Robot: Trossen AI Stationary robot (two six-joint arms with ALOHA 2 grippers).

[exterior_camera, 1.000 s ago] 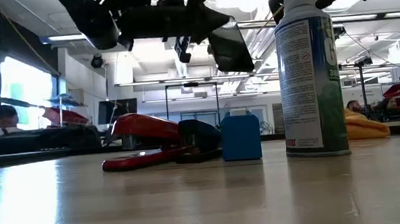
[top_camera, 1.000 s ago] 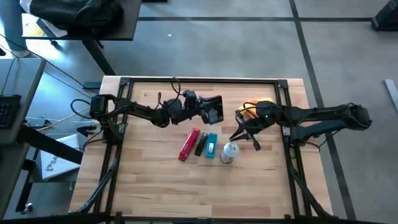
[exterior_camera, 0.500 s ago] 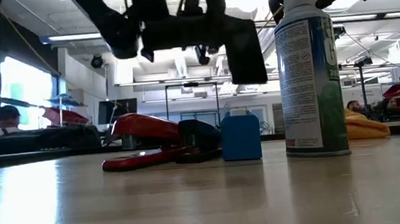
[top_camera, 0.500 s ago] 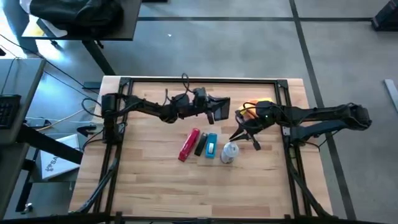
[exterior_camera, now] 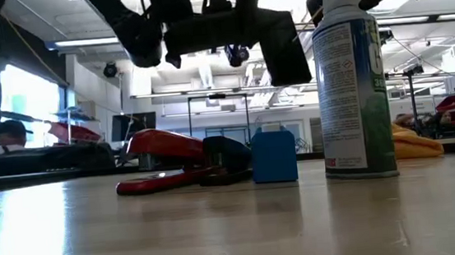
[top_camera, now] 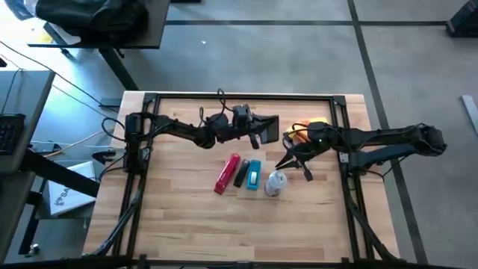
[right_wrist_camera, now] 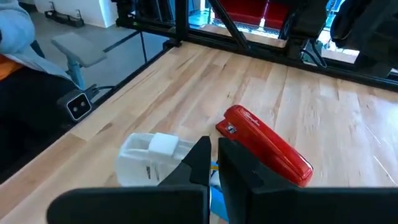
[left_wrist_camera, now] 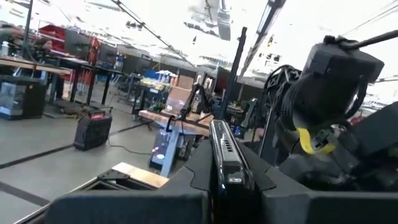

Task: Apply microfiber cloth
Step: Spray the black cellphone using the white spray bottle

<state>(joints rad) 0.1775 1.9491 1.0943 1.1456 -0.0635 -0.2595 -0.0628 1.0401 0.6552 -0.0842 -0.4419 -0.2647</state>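
Fingers of the right gripper (top_camera: 297, 158) (pressed together, empty) hang just beside the spray bottle (top_camera: 275, 182). Left gripper (top_camera: 267, 130) fingers apart. Microfiber cloth (top_camera: 308, 128) lies beyond the bottle.

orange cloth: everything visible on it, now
The microfiber cloth is a small orange fabric piece with a yellower edge, lying crumpled on the wooden table near its far right side. In the high view the right arm partly covers it; whether they touch cannot be told. The low view shows it as a low, soft heap behind the spray bottle.

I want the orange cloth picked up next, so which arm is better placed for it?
Right, probably. The microfiber cloth lies at the table's right, under the right arm; the right gripper hangs close by. The left gripper is farther from it, over the table's middle.
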